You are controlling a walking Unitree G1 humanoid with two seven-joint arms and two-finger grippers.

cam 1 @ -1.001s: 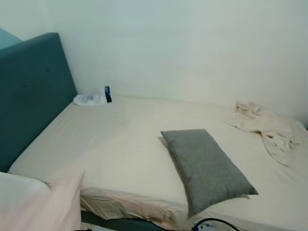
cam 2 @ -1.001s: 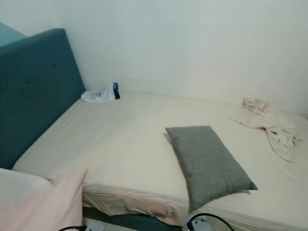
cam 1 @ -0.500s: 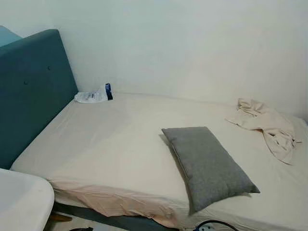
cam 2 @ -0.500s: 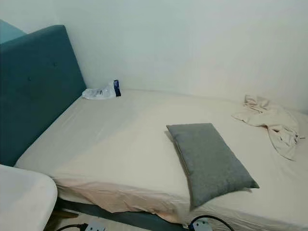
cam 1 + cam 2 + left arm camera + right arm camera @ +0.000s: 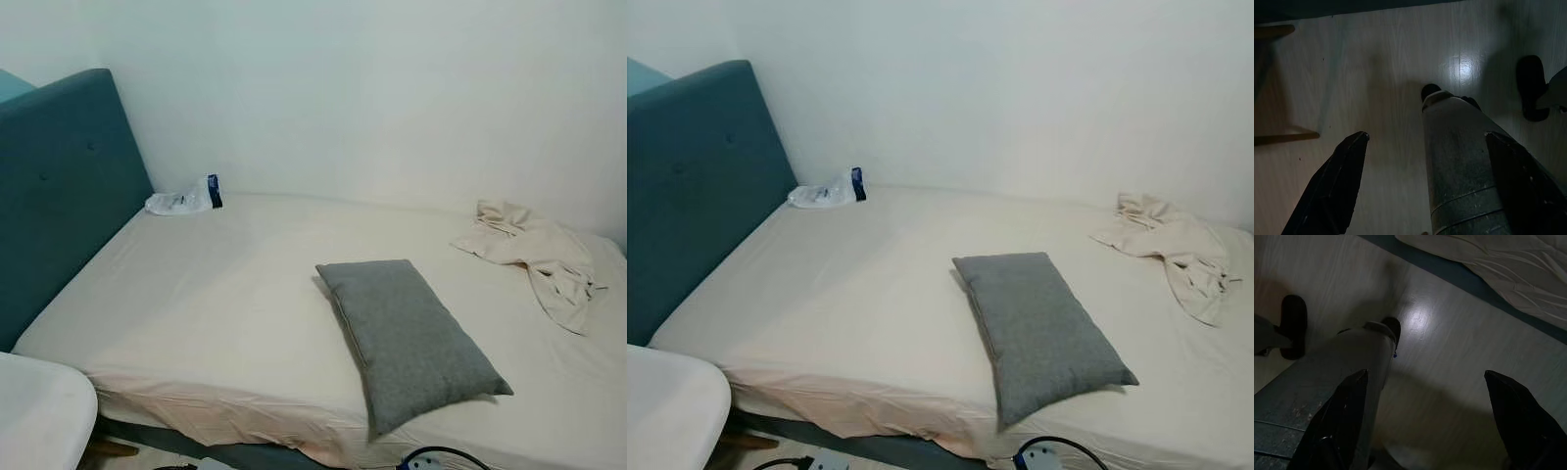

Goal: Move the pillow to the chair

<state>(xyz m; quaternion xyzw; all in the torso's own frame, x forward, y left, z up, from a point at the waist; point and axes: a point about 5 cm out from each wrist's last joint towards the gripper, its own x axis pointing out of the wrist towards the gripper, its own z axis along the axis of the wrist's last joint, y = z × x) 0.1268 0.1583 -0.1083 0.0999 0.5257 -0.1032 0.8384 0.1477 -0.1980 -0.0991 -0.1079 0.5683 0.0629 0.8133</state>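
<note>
Left eye view: the grey pillow point(image 5: 407, 336) lies flat near the bed's point(image 5: 216, 294) front edge, right of its middle. A crumpled cloth point(image 5: 537, 257) sits at the far right corner, a plastic bag point(image 5: 183, 200) at the far left corner.

Left wrist view: the left gripper point(image 5: 1425, 181) hangs over the floor point(image 5: 1391, 73), fingers spread wide, empty.

Right wrist view: the right gripper point(image 5: 1427, 418) hangs likewise, wide apart, holding nothing.

White seat point(image 5: 39, 411) at my left getting cropped by the corner, black cable point(image 5: 1058, 448) running off the bottom edge
</note>
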